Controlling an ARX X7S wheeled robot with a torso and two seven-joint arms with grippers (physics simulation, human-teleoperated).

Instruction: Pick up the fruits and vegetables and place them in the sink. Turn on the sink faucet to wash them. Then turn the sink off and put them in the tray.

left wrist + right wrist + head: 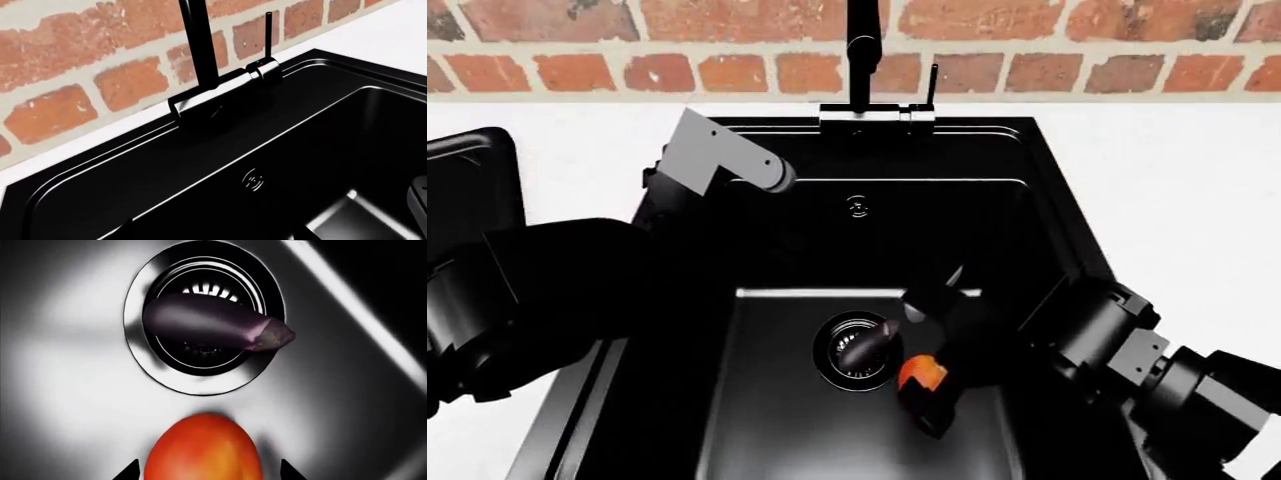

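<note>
Over the drain (pixel 203 320), eggplant (pixel 213 320); no readable writing.

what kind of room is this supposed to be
Most likely a simulated kitchen counter. A deep black sink is set into a white countertop, a tall black faucet stands at its back edge against a red brick wall, and an eggplant lies across the drain.

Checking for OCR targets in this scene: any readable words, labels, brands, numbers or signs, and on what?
None readable.
Overflow on the sink back wall: a round embossed emblem, no legible characters.
Faucet base: a tiny red and green mark by the lever, not text.
</note>
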